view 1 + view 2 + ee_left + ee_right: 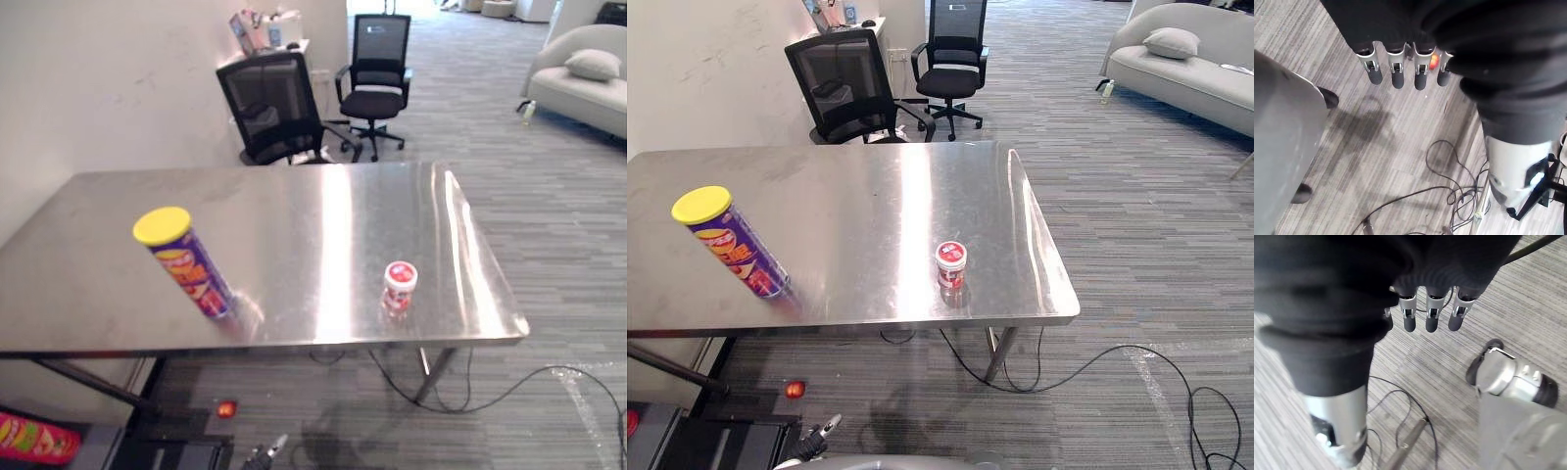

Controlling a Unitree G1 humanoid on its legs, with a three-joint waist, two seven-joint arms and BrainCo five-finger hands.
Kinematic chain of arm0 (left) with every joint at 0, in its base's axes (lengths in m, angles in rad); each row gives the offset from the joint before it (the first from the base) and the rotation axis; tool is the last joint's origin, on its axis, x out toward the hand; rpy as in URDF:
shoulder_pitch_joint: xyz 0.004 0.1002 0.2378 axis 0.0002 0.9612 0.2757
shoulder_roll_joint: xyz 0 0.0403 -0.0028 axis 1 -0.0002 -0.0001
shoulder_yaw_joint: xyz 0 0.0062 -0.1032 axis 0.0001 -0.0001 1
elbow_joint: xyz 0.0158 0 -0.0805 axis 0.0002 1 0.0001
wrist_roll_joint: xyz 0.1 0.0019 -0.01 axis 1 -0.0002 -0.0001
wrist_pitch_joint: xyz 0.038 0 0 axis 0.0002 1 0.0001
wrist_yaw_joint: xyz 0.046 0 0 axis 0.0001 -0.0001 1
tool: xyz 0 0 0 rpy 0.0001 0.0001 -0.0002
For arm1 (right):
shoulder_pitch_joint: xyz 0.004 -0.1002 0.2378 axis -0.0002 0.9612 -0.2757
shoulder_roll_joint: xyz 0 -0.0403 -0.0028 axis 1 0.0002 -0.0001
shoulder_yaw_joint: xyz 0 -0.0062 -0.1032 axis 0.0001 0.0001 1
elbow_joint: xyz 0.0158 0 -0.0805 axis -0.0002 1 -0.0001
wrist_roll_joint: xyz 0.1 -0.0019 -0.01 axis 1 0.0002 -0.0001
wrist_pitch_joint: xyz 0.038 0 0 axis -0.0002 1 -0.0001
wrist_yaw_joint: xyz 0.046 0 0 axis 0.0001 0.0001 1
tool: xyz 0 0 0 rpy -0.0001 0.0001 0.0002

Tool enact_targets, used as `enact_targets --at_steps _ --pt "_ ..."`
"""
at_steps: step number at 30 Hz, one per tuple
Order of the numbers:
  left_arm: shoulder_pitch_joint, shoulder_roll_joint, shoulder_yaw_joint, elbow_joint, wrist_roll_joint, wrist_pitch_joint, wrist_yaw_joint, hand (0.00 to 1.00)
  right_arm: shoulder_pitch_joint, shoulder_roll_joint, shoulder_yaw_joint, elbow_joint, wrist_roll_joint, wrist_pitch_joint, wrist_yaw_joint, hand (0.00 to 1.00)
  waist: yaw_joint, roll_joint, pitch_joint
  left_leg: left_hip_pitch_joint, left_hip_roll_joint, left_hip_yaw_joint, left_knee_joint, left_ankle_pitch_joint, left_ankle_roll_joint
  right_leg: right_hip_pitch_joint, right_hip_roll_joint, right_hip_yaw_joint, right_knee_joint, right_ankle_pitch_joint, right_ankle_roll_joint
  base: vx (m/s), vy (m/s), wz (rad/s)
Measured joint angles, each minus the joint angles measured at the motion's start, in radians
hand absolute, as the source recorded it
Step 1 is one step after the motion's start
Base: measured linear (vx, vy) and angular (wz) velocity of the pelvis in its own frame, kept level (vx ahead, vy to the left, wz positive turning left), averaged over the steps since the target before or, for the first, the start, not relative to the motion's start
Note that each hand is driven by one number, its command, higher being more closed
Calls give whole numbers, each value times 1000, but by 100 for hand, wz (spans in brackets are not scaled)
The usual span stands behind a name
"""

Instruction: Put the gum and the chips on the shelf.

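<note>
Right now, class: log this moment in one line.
chips can, gum: on table, apart | left hand: open, empty | right hand: open, empty

Left hand (1398, 77), right hand (1432, 319): fingers straight, hanging down.

The desk (294, 215) runs off the picture's edge at its left end. Below the desk's near left corner is a red can (34, 438), partly cut off by the edge. On the floor (549, 225) under the desk's front edge sits a little red thing (226, 409), too small to tell. The print on the gum (399, 284) on the desk is too small to read. Far behind the desk, a sofa (568, 93) is cut off too.
</note>
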Motion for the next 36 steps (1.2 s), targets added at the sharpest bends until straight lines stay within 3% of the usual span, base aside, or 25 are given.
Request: enact_targets --at_steps 3,5,7,9,14,15,19,23,27,36 --pt "33 10 3 -43 0 0 -4 0 55 -14 -59 -359 24 -1 -5 0 -5 -7 -1 -4 -14 0 -17 11 11 -5 -16 3 -23 11 7 -45 43 -2" --pt "52 19 -15 -62 1 -2 -13 0 85 -72 -95 -595 13 -7 -13 0 -5 -8 -5 -19 -24 1 -16 12 13 -20 -25 10 -25 14 13 -33 63 -2" --pt "76 37 -52 -80 1 -8 -22 0 73 -189 -212 -759 13 -37 -16 0 -6 -16 -18 -40 -25 0 -17 14 16 -33 -26 11 -46 31 17 18 33 2" --pt "92 46 -74 -81 1 -9 -26 0 37 -303 -286 -807 18 -62 -10 0 -10 -20 -31 -50 -25 -1 -17 15 16 -33 -23 11 -64 45 17 67 17 0" --pt "113 60 -103 -80 0 -8 -57 0 -66 -591 -312 -966 16 -85 43 0 -51 -24 -39 -53 -21 -2 -18 15 16 -32 -15 13 -75 52 17 46 -1 -1" --pt "117 60 -102 -81 -2 -8 -60 0 -94 -661 -308 -1000 18 -94 65 0 -57 -25 -39 -52 -20 -2 -22 15 16 -33 -14 13 -75 53 17 0 0 0" --pt "134 64 -102 -84 -21 -10 -65 0 -171 -809 -208 -1062 36 -129 105 0 -59 -36 -61 -44 -20 0 -33 15 16 -33 -13 18 -75 53 18 4 3 -3" --pt "150 68 -109 -92 -21 -17 -66 0 -201 -963 87 -1135 -18 -130 173 0 -59 -44 -81 -44 -22 0 -34 16 17 -34 -19 20 -75 54 20 0 0 0" --pt "155 78 -144 -95 -48 -21 -71 0 -244 -988 265 -1136 -65 -114 250 0 -56 -46 -82 -53 -33 -10 -28 19 20 -34 -26 12 -84 59 22 -16 12 7" --pt "157 93 -191 -93 -50 -21 -91 0 -230 -971 410 -1097 -100 -79 294 0 -57 -42 -82 -73 -36 -43 -3 19 20 -11 -38 -27 -123 85 24 -8 1 9"
